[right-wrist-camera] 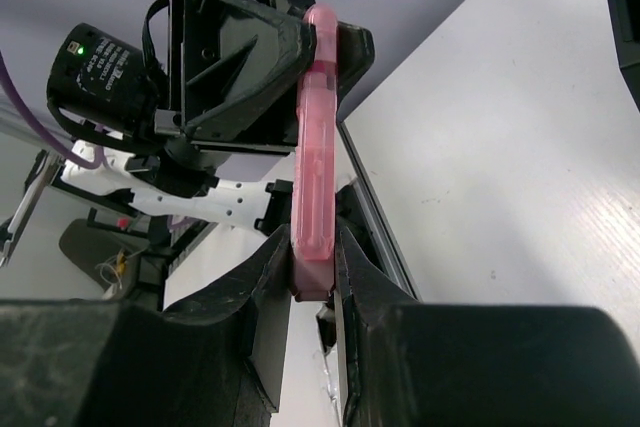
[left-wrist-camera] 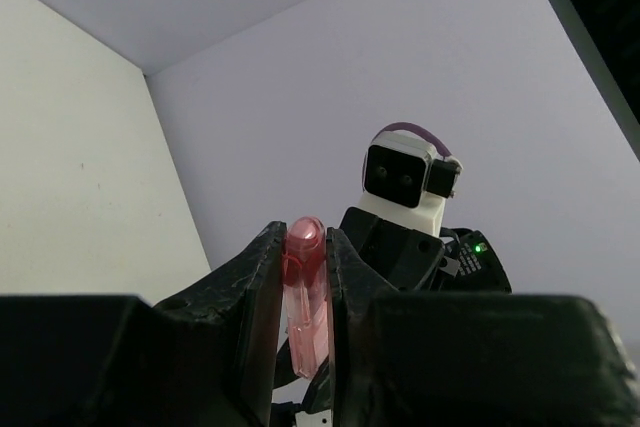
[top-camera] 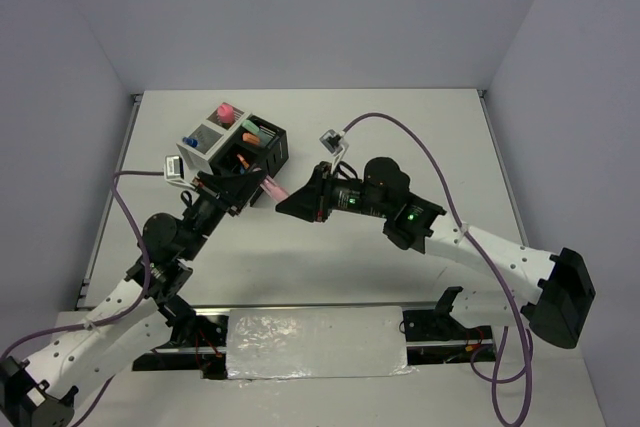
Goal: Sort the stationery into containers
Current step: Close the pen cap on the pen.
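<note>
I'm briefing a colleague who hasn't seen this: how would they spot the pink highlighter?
Above the white table, beside the mesh bins, the left hand and right hand meet. The pink highlighter bridges them, one end gripped in each. Unlike the other stationery, it is in no bin.

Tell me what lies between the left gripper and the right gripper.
A pink highlighter bridges them: the right gripper pinches one end, the left gripper the other. The right wrist view shows it best.
</note>
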